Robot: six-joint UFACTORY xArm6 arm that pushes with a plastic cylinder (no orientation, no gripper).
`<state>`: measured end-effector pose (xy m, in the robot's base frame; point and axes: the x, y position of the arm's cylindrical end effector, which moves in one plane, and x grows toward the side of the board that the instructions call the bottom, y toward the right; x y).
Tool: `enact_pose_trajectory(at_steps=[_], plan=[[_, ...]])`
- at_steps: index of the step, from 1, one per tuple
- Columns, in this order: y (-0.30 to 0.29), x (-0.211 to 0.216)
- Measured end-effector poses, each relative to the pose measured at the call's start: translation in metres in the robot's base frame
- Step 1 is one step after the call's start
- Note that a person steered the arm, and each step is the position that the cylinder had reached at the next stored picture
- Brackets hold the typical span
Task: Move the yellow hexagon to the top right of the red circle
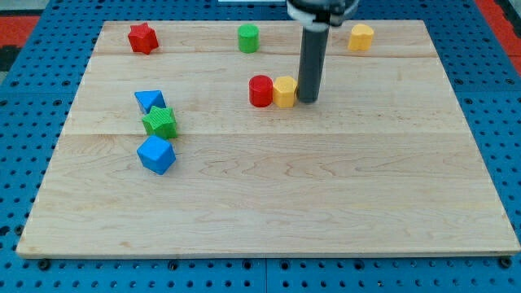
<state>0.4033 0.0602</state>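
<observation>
The red circle [260,90] sits on the wooden board a little above centre. A yellow hexagon [284,91] stands right against its right side, touching it. My tip [308,100] is at the yellow hexagon's right edge, touching or nearly touching it. The dark rod rises straight up from there to the view's top. A second yellow block [361,37] lies near the board's top right, apart from the others.
A red star [142,38] is at the top left and a green cylinder [248,38] at top centre. A blue triangle [149,100], a green star [159,122] and a blue cube [156,155] cluster at the left.
</observation>
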Motion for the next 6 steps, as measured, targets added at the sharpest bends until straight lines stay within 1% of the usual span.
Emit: enact_pose_trajectory(at_steps=[1, 2, 3, 4, 5, 6], plan=[[-0.036, 0.019], [0.0, -0.004], [-0.036, -0.056], [-0.033, -0.056], [-0.039, -0.086], [-0.139, -0.088]])
